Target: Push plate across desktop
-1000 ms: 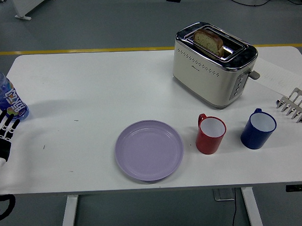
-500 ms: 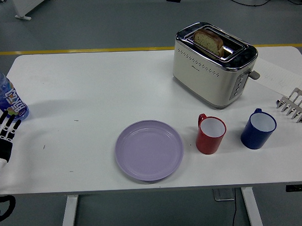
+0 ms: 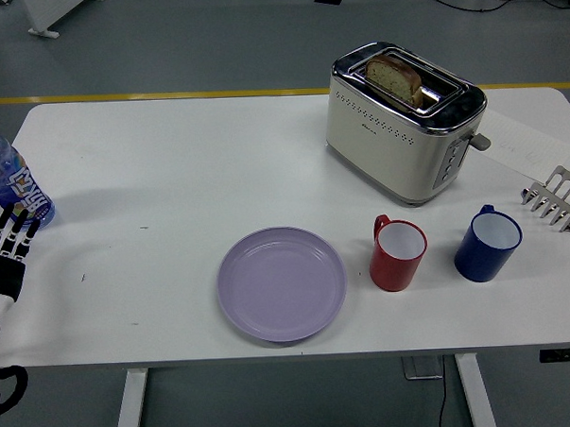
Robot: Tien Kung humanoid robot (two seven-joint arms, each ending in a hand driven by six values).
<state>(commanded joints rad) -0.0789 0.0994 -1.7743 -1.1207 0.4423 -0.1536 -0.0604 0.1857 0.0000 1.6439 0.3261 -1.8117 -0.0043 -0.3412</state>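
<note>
- The plate (image 3: 281,283) is a round, smooth lilac dish with a shallow raised rim. It lies flat on the white tabletop (image 3: 188,170), near the front edge and a little left of centre.
- The left robot hand (image 3: 3,247) sits at the far left edge, low over the tabletop and well apart from the plate. Its black-and-white jointed fingers (image 3: 6,226) lie stretched out and relaxed, holding nothing.
- Just beyond those fingertips stands a clear plastic water bottle (image 3: 7,180) with a blue label; whether the two touch cannot be told.
- Just right of the plate stands a glossy red mug (image 3: 397,254), white inside, its handle turned to the far left.
- Further right stands a dark blue mug (image 3: 487,242), also white inside.
- Behind the mugs is a cream toaster (image 3: 401,123) with a shiny chrome top, and a slice of brown bread (image 3: 394,77) stands in one slot.
- A metal toast rack (image 3: 556,198) rests at the right edge, near a white sheet of paper (image 3: 520,143).
</note>
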